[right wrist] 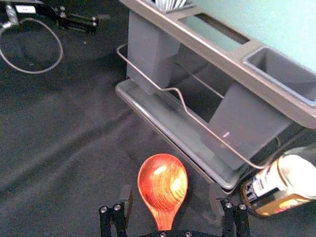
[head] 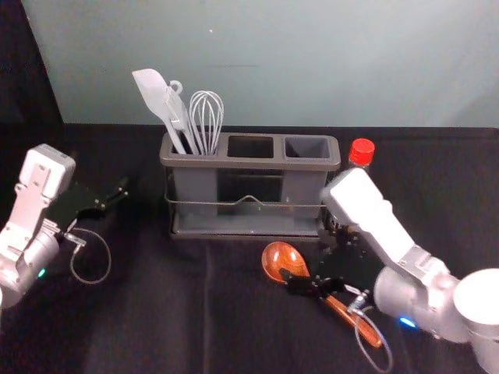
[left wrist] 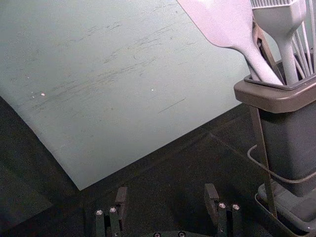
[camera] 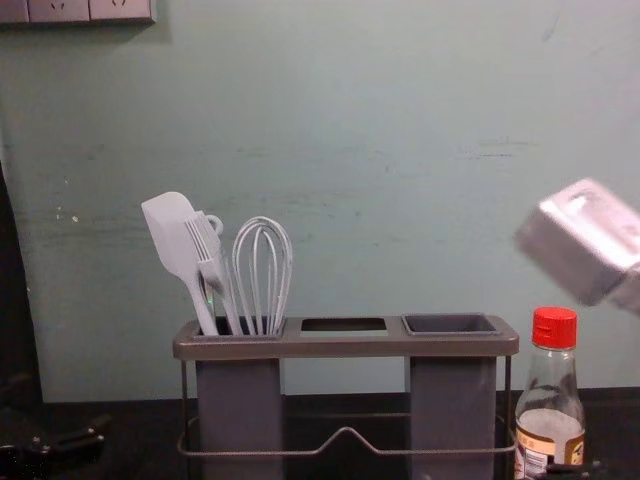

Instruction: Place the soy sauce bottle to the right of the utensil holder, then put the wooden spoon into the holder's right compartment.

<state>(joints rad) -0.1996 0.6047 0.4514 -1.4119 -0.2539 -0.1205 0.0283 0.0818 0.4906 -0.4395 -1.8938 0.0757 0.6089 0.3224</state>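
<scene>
The wooden spoon [head: 283, 259] lies on the dark cloth in front of the utensil holder [camera: 345, 346], with its bowl toward the holder and its handle toward the robot. The soy sauce bottle [camera: 550, 425] stands upright just beside the holder's right end, so the first part looks done; whether they touch, I cannot tell. The right gripper [right wrist: 170, 189] is over the spoon with its fingers apart, one on each side near the neck, and I judge the step in hand is to grasp it. If it closes off centre, one finger may push the spoon aside, or the round wood may turn in the grip, because the handle is long and hangs out on one side. During the lift, the bowl could catch the wire rail [camera: 345, 432] if the arm goes forward before it is high enough. The bottle is near, so a wide turn of the wrist could knock it over. The right compartment [camera: 450, 325] is narrow; a spoon held too flat would probably strike its rim. The left gripper [left wrist: 166, 189] is idle at the holder's left side, its fingers apart with nothing between.
</scene>
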